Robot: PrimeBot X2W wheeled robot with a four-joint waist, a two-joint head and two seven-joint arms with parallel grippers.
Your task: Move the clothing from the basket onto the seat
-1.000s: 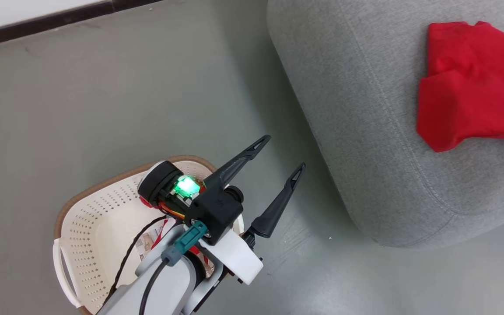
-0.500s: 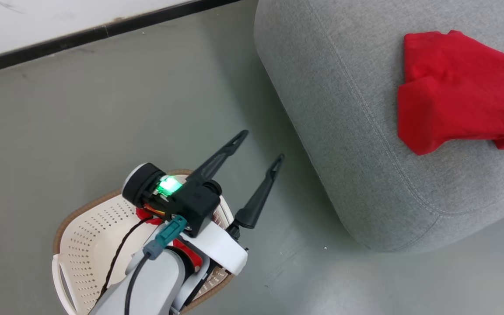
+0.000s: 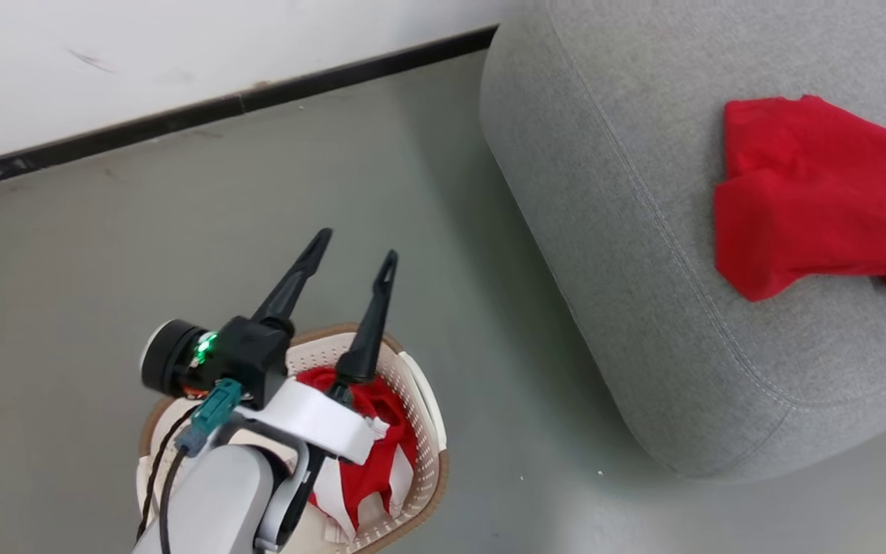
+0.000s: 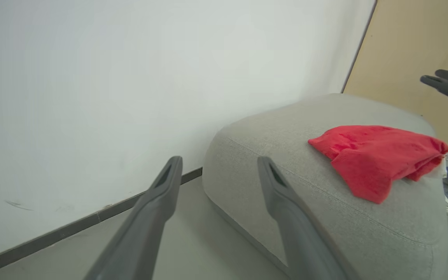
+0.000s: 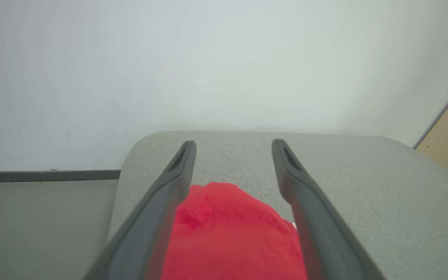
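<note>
Wide and empty, my left claw [image 3: 358,242] hangs over the basket [image 3: 421,392], where red clothing [image 3: 370,462] lies; one piece [image 3: 797,192] is on the seat [image 3: 643,269]. Reaching down badly, I may snag the basket itself and tip it over.

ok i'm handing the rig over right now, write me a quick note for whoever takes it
Left gripper: open and empty, over the basket, which stands on the floor beside the seat.
Right gripper: open, holding nothing, fingers either side of the red garment as seen from the right wrist.
Done: that red garment lies bunched on the seat, released.
Left: red and white clothing lies in the basket. It has to be lifted out and set on the seat; the left gripper looks best placed for it.
</note>
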